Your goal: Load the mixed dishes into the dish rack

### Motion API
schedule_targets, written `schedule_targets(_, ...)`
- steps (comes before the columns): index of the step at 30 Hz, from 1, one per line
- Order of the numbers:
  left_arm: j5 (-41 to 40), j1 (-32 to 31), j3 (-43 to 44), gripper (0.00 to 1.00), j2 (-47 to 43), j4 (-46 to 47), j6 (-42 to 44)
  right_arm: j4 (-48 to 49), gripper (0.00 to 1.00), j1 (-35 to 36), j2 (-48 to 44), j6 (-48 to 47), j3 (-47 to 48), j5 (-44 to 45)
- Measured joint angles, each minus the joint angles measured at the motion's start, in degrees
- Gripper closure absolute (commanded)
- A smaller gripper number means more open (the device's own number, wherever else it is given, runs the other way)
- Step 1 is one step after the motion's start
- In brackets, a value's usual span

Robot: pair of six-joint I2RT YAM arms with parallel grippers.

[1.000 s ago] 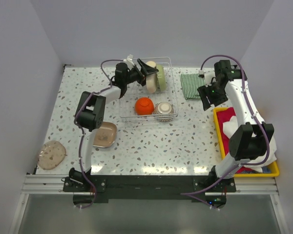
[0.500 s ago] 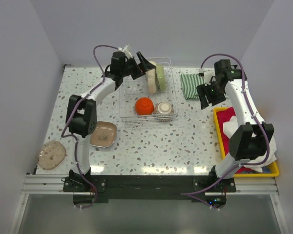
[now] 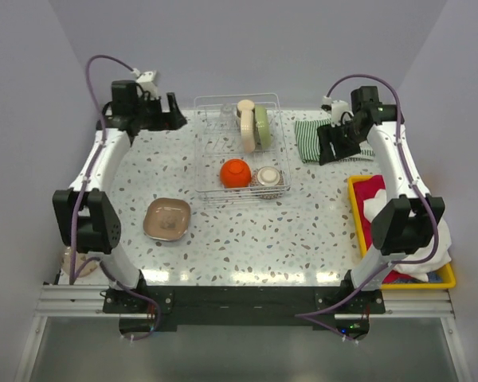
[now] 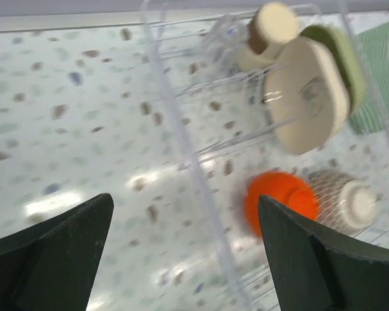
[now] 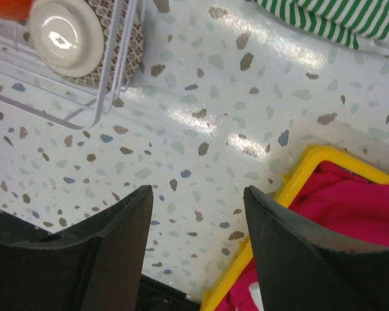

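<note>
Your left jaws gape wide, empty, left of the dish rack (image 3: 211,151); your right jaws sit apart, empty, over the bench (image 5: 201,129).

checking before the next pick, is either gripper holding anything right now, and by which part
Nothing is held. The left gripper and the right gripper both stand open and empty.

A yellow plastic tray (image 3: 355,213) is placed at the right edge of the white speckled terrazzo table (image 3: 263,239). A crimson cloth (image 3: 373,189) and a white cloth (image 3: 380,212) are kept inside the tray. A green-and-white striped cloth (image 3: 309,141) is laid flat just beyond the tray's far end.
</note>
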Motion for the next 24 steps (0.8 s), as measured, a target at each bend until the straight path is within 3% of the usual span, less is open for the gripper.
schedule_targets(3,-0.57,6.56,1.66,0.14,-4.31,-8.98,13.84,0.22,0.44,1.14,0.00,-0.15,1.29,-2.16)
schedule_targets(4,-0.90,7.58,2.01,0.25,-5.29,-11.32,17.51,0.35,0.44,2.03,0.00,-0.26,1.75,-2.75)
schedule_targets(7,-1.62,8.94,1.33,0.41,-8.92,-19.87,31.30,1.33,0.47,6.67,-0.15,-0.42,1.97,-4.63)
schedule_targets(11,-0.70,9.27,-8.41,0.56,-15.10,-26.21,44.48,3.23,0.46,15.04,-1.88,-0.44,-1.25,-7.26)
schedule_targets(15,-0.90,9.60,-18.34,0.62,-17.20,-31.61,49.86,7.21,0.45,23.26,-7.82,-0.81,-9.97,-8.90)
schedule_targets(18,-0.92,9.66,-22.77,0.74,-17.07,-33.68,50.71,10.93,0.46,29.05,-11.63,-0.70,-14.71,-10.16)
schedule_targets(20,-0.94,9.66,-24.15,0.73,-17.07,-34.14,50.62,14.78,0.46,33.00,-13.14,-0.55,-17.18,-10.51)
schedule_targets(21,-0.90,9.68,-24.65,0.68,-17.07,-34.18,50.66,16.72,0.46,34.64,-13.51,-0.26,-18.23,-10.86)
schedule_targets(22,-0.50,9.68,-24.85,0.56,-17.07,-34.64,50.99,18.91,0.46,36.17,-13.68,0.26,-19.30,-11.43)
schedule_targets(24,1.62,9.70,-24.90,0.47,-17.31,-36.46,53.70,22.99,0.45,37.99,-13.68,1.81,-21.66,-12.59)
